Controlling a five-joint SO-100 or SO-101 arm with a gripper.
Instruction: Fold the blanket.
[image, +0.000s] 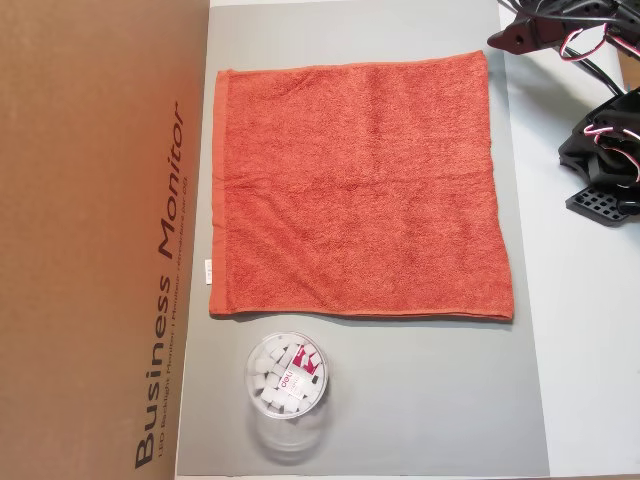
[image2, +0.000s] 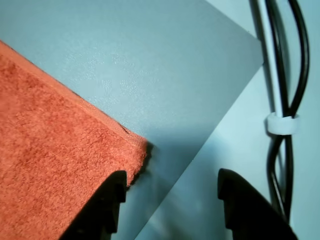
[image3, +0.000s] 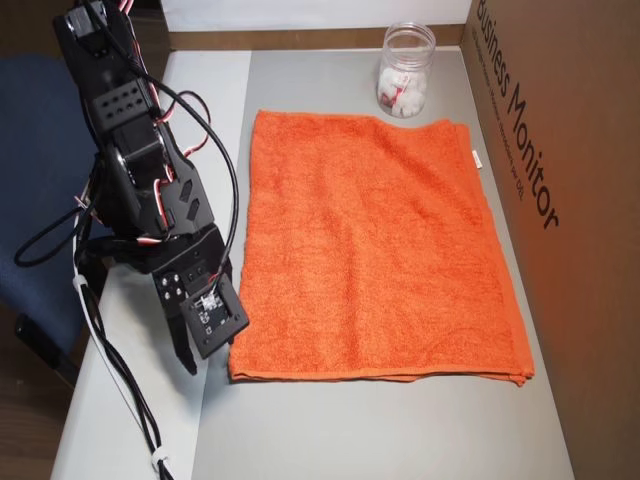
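The blanket (image: 360, 185) lies flat and folded double on the grey mat (image: 420, 400), beside a clear tub (image: 288, 377). The wrist view shows the gripper (image2: 170, 200): jaws parted, empty, straddling the blanket's corner (image2: 135, 155). No view shows the whole arm (image3: 150, 200).
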